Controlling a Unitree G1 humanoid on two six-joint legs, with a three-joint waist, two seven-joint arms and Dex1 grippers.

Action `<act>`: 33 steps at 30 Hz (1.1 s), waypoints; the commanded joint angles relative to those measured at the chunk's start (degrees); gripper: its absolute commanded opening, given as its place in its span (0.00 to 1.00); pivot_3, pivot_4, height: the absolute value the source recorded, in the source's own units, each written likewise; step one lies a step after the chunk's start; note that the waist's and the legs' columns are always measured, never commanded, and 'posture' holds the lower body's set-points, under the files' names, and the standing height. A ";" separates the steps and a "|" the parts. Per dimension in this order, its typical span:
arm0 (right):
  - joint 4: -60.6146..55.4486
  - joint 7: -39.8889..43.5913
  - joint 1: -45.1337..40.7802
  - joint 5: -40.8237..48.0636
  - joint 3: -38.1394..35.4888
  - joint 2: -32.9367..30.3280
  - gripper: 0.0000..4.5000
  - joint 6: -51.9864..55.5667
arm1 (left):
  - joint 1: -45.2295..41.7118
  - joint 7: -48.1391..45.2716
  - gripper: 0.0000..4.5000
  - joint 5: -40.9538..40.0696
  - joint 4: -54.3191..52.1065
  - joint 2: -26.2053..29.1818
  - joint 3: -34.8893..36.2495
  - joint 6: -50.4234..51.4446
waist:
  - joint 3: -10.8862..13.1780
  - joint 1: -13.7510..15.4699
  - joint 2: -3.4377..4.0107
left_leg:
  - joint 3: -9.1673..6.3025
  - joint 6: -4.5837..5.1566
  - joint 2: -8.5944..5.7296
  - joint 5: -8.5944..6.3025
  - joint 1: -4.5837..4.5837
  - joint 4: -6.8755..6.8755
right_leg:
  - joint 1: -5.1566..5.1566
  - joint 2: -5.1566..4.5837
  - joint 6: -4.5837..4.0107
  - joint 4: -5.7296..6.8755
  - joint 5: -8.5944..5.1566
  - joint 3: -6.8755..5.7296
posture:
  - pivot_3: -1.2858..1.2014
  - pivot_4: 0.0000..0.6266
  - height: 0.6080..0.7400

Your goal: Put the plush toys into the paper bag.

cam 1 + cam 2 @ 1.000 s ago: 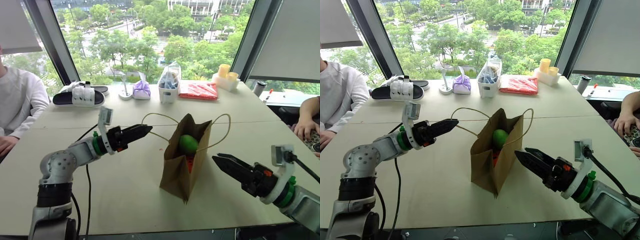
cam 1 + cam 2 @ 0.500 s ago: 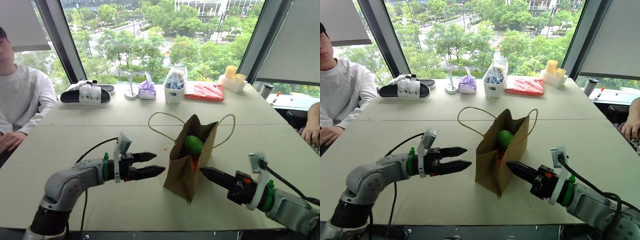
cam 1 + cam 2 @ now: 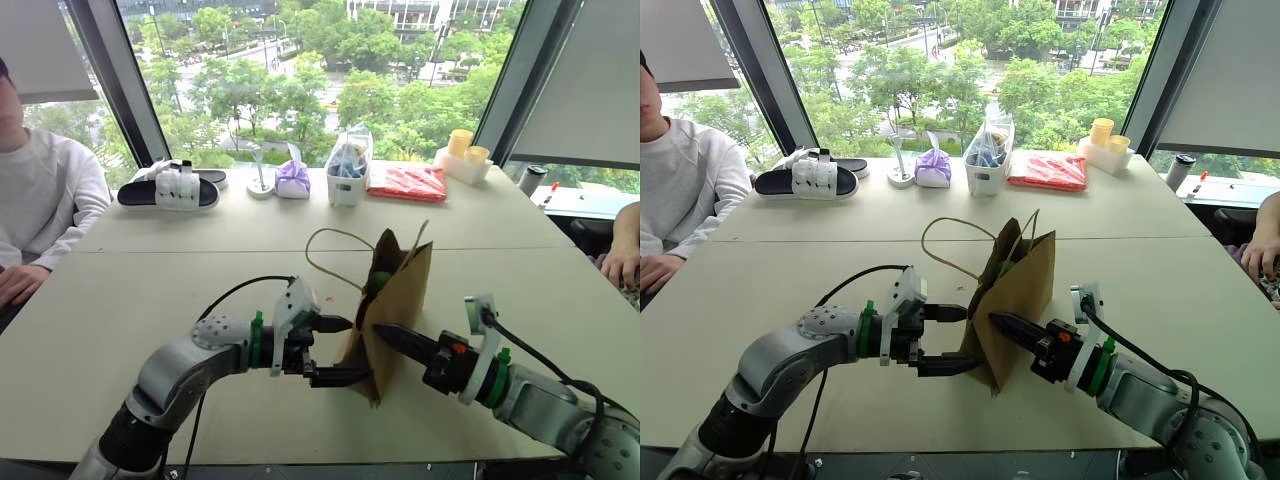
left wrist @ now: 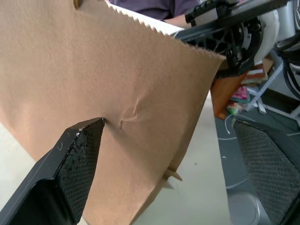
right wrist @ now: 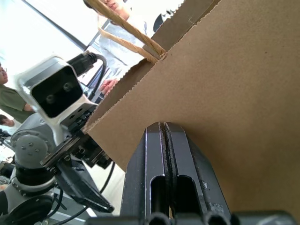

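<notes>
Where the head views look down the table [image 3: 120, 290], the bag [image 3: 398, 305] stands near the middle, pushed in and leaning, with its mouth narrowed. A bit of the green toy [image 3: 380, 283] shows at the mouth; the orange toy I cannot make out. One cord handle [image 3: 330, 262] loops out on the left. The left gripper [image 3: 338, 350] has its fingers spread wide against the bag's left side, one tip near the base. The right gripper [image 3: 384, 332] has its fingers pressed together, its tip against the bag's right face. At the far edge of the table lie a slipper [image 3: 168, 190], a purple pouch [image 3: 293, 180], a white tub [image 3: 345, 175], a red packet [image 3: 407, 183] and yellow cups [image 3: 458, 150]. A person in a grey sweatshirt [image 3: 40, 205] sits at the left.

Left wrist view: fingers [image 4: 75, 159] well apart, one tip touching the creased brown paper, the other clear of it. The right gripper [image 4: 185, 33] sits beyond the bag's toothed edge.

Right wrist view: fingers [image 5: 164, 159] tight together, lying against the bag wall, possibly nipping nothing. The left gripper [image 5: 86, 185] is past the bag's edge.
</notes>
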 commanded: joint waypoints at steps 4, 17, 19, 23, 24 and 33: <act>-1.00 0.22 -0.22 0.65 -0.91 -0.18 0.01 -0.57 | -4.75 6.03 1.00 5.77 0.42 -4.56 -2.55 -1.71 | 0.00 -0.03 0.00 | 0.04 0.00 -0.02 0.00 0.02 0.01 | 0.02 0.01 0.05 0.02 0.02 -0.04 | 0.52 0.24 1.00; -1.57 0.61 0.28 5.36 -4.45 -0.66 0.00 -1.13 | -4.19 5.48 0.28 7.92 1.61 -5.84 -3.44 -2.31 | 0.00 -0.06 0.00 | 0.08 0.00 -0.01 0.00 0.02 0.01 | 0.04 0.06 0.15 0.05 0.07 -0.09 | 0.52 0.24 1.00; -1.52 0.77 0.45 6.55 -5.26 -0.99 0.00 -1.15 | -4.13 5.40 0.07 8.08 1.77 -5.72 -3.41 -2.50 | 0.00 -0.10 0.00 | 0.08 0.00 -0.01 0.00 0.03 0.01 | 0.04 0.06 0.15 0.05 0.07 -0.09 | 0.52 0.24 1.00; -1.79 2.70 2.76 10.82 -8.96 -2.72 0.00 -1.25 | -4.65 5.88 0.01 9.75 3.79 -6.28 -3.68 -3.82 | 0.00 0.08 0.00 | 0.07 0.00 -0.01 0.00 0.03 0.01 | 0.06 0.07 0.15 0.05 0.08 -0.10 | 0.52 0.24 1.00; -1.85 3.29 3.59 11.48 -9.90 -3.21 0.00 -1.25 | -5.34 5.65 0.01 10.66 4.94 -6.34 -3.72 -5.06 | 0.00 0.13 -0.01 | 0.06 0.00 -0.02 0.00 0.02 0.02 | 0.08 0.06 0.15 0.04 0.07 -0.11 | 0.52 0.24 1.00; -0.14 7.62 8.45 10.85 -13.38 -4.94 0.00 -1.29 | -19.55 -17.87 0.01 10.52 21.94 -2.23 -0.40 -23.50 | -0.01 -0.10 0.01 | 0.11 0.01 0.00 0.00 0.00 0.09 | 0.07 0.09 0.05 0.06 0.02 -0.15 | 0.52 0.24 1.00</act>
